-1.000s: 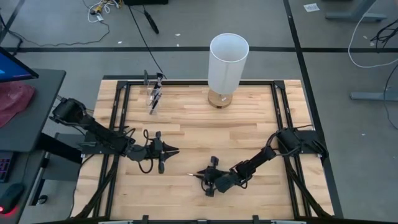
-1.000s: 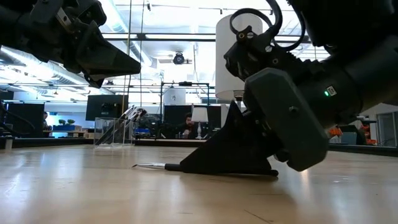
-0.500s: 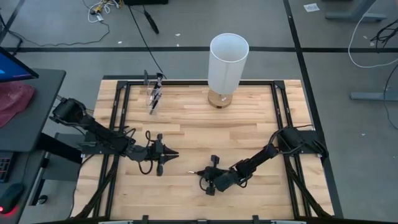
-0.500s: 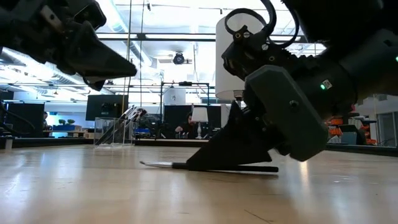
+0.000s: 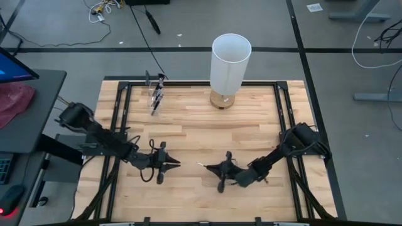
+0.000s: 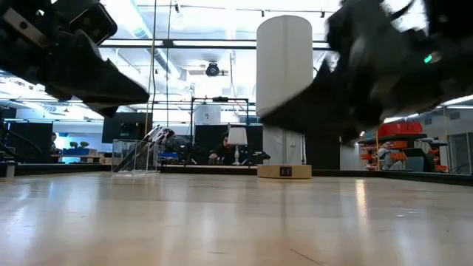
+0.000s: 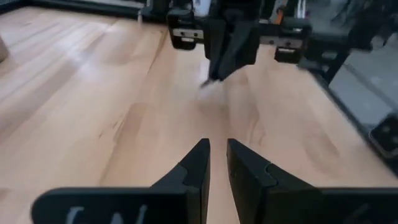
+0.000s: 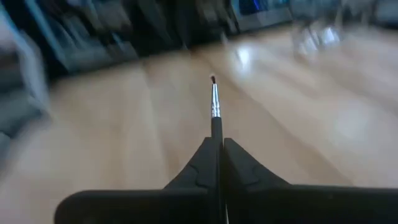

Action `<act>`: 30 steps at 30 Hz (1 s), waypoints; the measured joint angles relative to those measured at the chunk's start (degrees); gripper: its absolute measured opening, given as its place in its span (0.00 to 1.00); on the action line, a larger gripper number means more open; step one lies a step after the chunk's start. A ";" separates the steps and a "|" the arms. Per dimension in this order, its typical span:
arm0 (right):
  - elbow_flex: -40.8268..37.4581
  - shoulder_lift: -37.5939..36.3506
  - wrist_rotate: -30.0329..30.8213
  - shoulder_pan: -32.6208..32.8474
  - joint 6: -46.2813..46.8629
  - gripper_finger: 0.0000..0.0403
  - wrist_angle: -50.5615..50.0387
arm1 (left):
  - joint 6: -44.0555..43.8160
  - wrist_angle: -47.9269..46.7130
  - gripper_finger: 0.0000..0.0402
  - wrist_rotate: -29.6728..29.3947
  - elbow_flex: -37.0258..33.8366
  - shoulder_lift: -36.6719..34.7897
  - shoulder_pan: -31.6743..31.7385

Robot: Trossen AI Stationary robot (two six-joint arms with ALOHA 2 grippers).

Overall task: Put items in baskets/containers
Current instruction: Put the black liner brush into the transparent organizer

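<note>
From above, the wooden counter (image 5: 188,119) carries a white lamp (image 5: 230,63) at its far edge and, left of that, a clear cup (image 5: 155,95) with dark brushes standing in it. Nearer the front, the left gripper (image 5: 176,164) and the right gripper (image 5: 207,167) point toward each other, tips near but apart. A thin brush (image 5: 202,166) sticks out of the right gripper's closed tips toward the left one. At counter level, the bare wood (image 6: 222,222) runs back to the lamp (image 6: 284,66) and to the cup (image 6: 137,155), which stands far off on the left with brush handles leaning in it. Both arms hang clear above the surface, the left gripper (image 6: 137,92) as a dark wedge on the left side, the right one a blurred dark mass on the other side. From the left wrist, its own gripper (image 7: 216,148) shows the two fingers (image 7: 196,163) close together with a narrow gap and nothing between them; across the wood the other arm's gripper (image 7: 214,78) faces it. From the right wrist, the gripper (image 8: 217,144) is clamped on the brush (image 8: 215,107), whose silver ferrule and small dark tuft point forward over the wood.
</note>
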 joint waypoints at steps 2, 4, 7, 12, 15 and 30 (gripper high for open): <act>-2.72 0.07 -0.63 0.14 -4.61 0.00 13.41 | 0.06 5.85 0.14 -0.02 0.07 3.82 0.02; -4.35 -0.18 -2.45 0.06 -8.82 0.00 24.01 | 1.02 12.63 0.14 -0.05 0.07 8.23 0.29; -4.99 -0.16 -5.47 -0.06 -14.79 0.00 32.73 | 4.90 24.06 0.15 0.73 1.01 14.46 1.23; -3.12 -0.16 -8.96 -0.75 -17.41 0.00 34.28 | 12.24 36.01 0.31 5.60 6.98 21.21 3.77; -1.49 -0.18 -10.21 -0.97 -18.16 0.00 33.50 | 16.24 37.48 0.44 9.87 11.30 22.26 5.26; -0.40 -0.23 -11.95 -0.60 -21.23 0.01 35.09 | 20.27 42.05 0.41 11.86 15.82 22.25 6.23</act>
